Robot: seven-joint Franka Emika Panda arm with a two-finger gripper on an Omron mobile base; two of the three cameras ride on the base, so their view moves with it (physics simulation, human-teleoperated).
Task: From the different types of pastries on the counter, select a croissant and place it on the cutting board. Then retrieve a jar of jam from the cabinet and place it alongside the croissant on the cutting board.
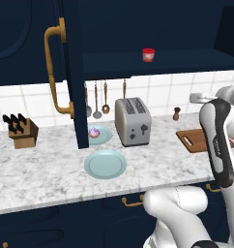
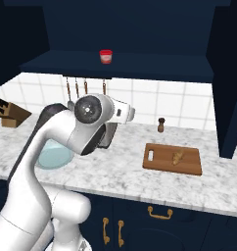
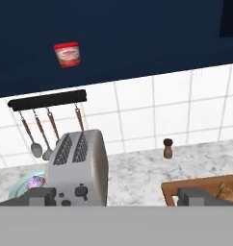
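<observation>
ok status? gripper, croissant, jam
Gripper open, empty, aimed at backsplash. Croissant already on cutting board. Jar of jam upright on open cabinet shelf, untouched. Toaster stands below the jar.

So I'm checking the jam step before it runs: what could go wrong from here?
The small red jar with a pale band sits alone on the dark navy cabinet shelf; a clumsy grasp might tip it. The open navy cabinet door hangs beside the reach path. On the reddish-brown wooden cutting board, the golden-brown croissant could get bumped.
</observation>
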